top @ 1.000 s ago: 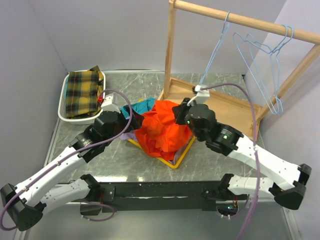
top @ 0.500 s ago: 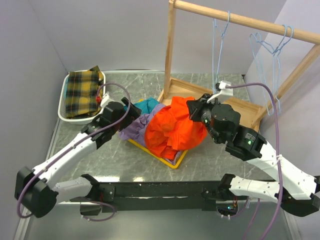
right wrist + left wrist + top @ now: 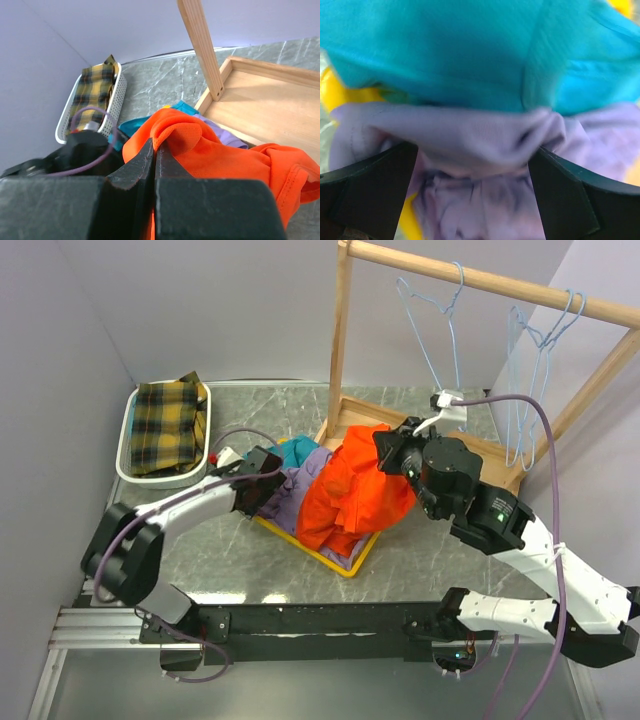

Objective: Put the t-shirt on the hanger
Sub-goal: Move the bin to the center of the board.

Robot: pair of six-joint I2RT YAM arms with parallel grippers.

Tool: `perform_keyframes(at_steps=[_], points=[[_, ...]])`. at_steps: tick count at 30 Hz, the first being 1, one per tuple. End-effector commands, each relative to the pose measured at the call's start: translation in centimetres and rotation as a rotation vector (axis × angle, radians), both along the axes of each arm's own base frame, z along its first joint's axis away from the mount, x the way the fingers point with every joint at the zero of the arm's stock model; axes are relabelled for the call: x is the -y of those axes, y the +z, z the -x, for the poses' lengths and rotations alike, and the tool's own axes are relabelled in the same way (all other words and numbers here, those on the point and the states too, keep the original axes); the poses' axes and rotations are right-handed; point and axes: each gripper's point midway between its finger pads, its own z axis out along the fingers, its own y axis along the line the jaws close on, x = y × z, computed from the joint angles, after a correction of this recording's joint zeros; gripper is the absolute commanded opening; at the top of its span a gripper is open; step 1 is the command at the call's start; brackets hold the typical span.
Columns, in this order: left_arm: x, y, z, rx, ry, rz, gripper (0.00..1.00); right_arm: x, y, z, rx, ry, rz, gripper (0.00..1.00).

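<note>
The orange-red t-shirt is bunched over the yellow tray and drawn up at its far edge. My right gripper is shut on a fold of it; the right wrist view shows the closed fingertips pinching the orange cloth. My left gripper is open, low over the purple garment, with the jaws standing either side of a purple fold. The teal garment lies just beyond it. The nearest light-blue hanger hangs from the wooden rail, above and behind the right gripper.
Two more light-blue hangers hang at the rail's right end. The rack's wooden base tray sits behind the right arm. The yellow tray holds the garments. A white basket with plaid cloth stands back left.
My right gripper has drawn the t-shirt up and back to the right. My left gripper has moved down onto the purple garment. The near hanger has swung.
</note>
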Motion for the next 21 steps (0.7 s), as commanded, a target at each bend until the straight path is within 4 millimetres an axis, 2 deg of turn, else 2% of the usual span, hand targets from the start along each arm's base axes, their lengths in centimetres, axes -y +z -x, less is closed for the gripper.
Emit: perform_keyframes(at_steps=[1, 2, 3, 7, 11, 18, 21], points=[[-1.2, -1.8, -1.2, -0.062, 0.110, -0.092, 0.96, -0.1, 2.9, -0.1, 0.055, -0.001, -0.046, 0.00], [-1.4, -2.2, -1.1, -0.071, 0.134, -0.100, 0.96, -0.2, 2.9, -0.1, 0.054, -0.001, -0.042, 0.00], [-2.5, -3.2, -0.5, -0.101, 0.160, -0.147, 0.96, -0.3, 2.9, -0.2, 0.053, 0.001, -0.038, 0.00], [-5.5, -3.9, 1.6, -0.123, 0.256, -0.207, 0.96, -0.8, 3.1, -0.4, 0.052, 0.012, -0.030, 0.00], [-8.7, -4.0, 4.2, -0.127, 0.356, -0.220, 0.96, -0.8, 3.3, -0.5, 0.057, 0.012, -0.021, 0.00], [-15.6, -3.8, 8.8, -0.135, 0.513, -0.232, 0.96, -1.6, 3.2, -0.7, 0.055, 0.030, -0.010, 0.00], [-18.2, -3.5, 10.2, -0.114, 0.581, -0.222, 0.96, -1.8, 3.4, -0.8, 0.057, 0.035, -0.004, 0.00]])
